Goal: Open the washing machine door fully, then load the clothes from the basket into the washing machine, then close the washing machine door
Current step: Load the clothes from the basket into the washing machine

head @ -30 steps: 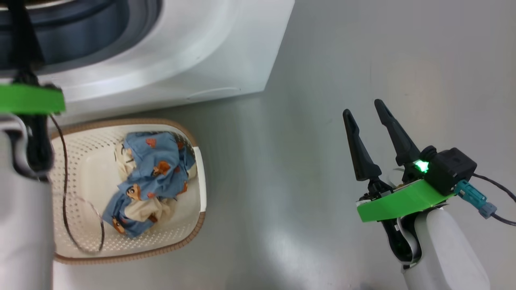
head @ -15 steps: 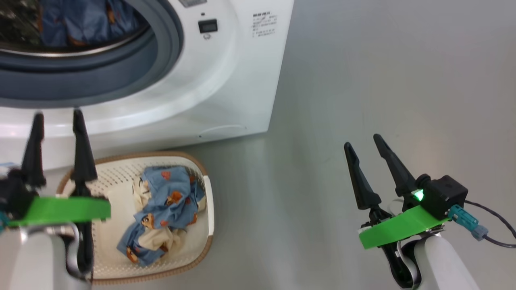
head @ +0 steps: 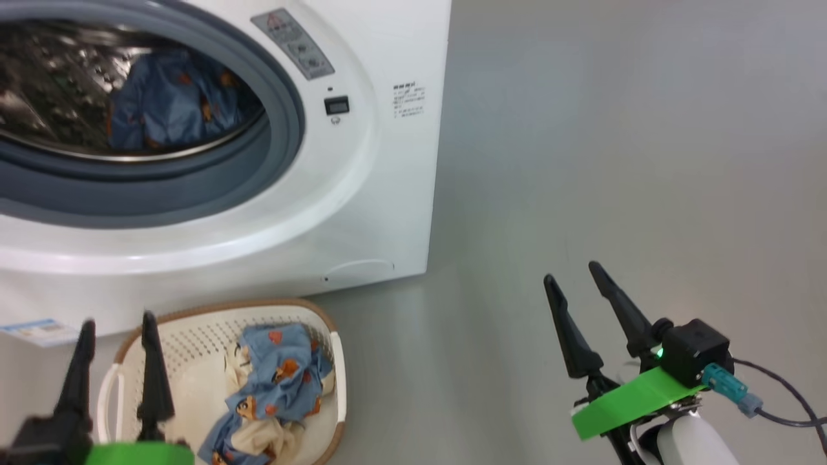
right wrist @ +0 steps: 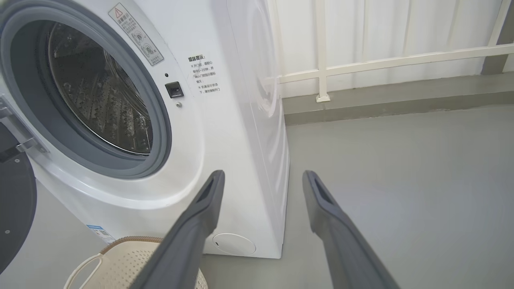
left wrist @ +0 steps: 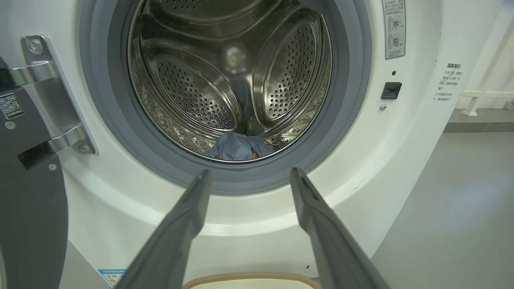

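Clothes [head: 274, 381]: door [left wrist: 28, 224] swung clear at left for access, one garment [head: 168, 103] in the drum [left wrist: 233, 80], the rest heaped in the basket [head: 258, 305] below within easy reach, left gripper [head: 118, 318] by its rim, right gripper [head: 571, 271] parked aside, both spread and empty.

Smooth grey floor [head: 614, 161], faint glare; white railing [right wrist: 385, 61] behind, on grey kerb [right wrist: 401, 98]; white wall [right wrist: 361, 28] beyond
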